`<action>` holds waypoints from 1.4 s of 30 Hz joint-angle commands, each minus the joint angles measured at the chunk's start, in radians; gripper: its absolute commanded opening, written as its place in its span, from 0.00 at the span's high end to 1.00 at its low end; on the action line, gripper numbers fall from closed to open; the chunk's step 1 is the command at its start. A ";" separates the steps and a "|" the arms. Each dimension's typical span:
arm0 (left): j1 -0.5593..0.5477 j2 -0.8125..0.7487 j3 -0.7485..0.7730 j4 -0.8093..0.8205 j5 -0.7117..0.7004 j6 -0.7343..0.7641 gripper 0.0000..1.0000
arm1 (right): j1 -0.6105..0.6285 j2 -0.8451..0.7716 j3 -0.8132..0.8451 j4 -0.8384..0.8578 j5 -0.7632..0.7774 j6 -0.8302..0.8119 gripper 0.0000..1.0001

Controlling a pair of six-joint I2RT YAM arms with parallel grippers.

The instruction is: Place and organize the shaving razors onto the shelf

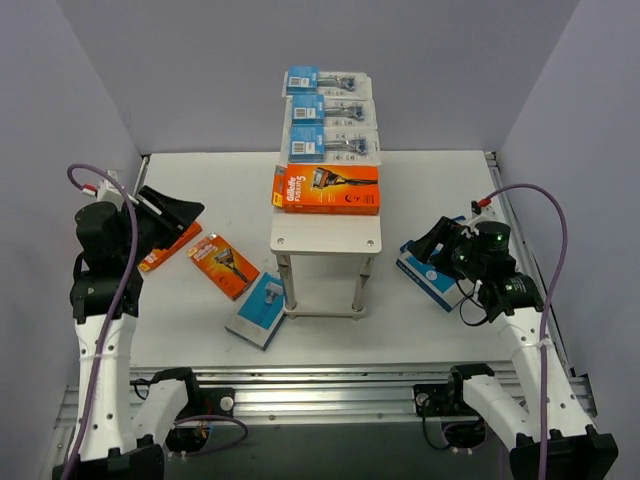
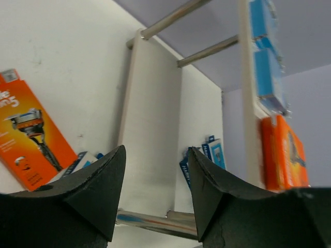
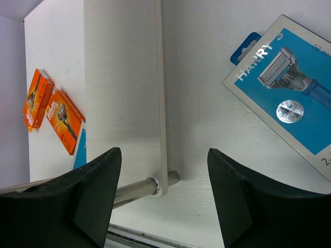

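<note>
Left jaws and right jaws are open, empty. The blue Harry's box (image 3: 287,121) lies flat on the desk (image 1: 430,190), beside the shelf (image 1: 325,236). It looks light, stiff, slippery; pinch across its narrow sides.

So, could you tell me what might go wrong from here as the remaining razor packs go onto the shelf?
1. The shelf top has only a narrow bare strip in front of the Gillette Fusion5 box; another pack could overhang or shove it.
2. The blue-and-white box lies close beside a shelf leg, so picking it may knock that leg.
3. The Harry's box lies flat, likely hard for the open right gripper to pinch.
</note>
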 commanded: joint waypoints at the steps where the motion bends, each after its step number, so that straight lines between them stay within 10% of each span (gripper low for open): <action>1: 0.058 0.101 -0.039 0.066 0.024 0.090 0.40 | 0.004 0.039 -0.027 0.094 -0.030 -0.020 0.37; 14: 0.139 0.629 0.185 0.008 0.098 0.541 0.38 | 0.006 0.128 -0.076 0.200 -0.108 -0.050 0.36; 21: 0.056 0.799 0.285 -0.049 -0.147 0.721 0.43 | 0.046 0.087 -0.091 0.189 -0.061 -0.066 0.35; 42: 0.007 1.109 0.363 -0.098 -0.213 0.804 0.42 | 0.069 0.122 -0.101 0.192 -0.042 -0.069 0.35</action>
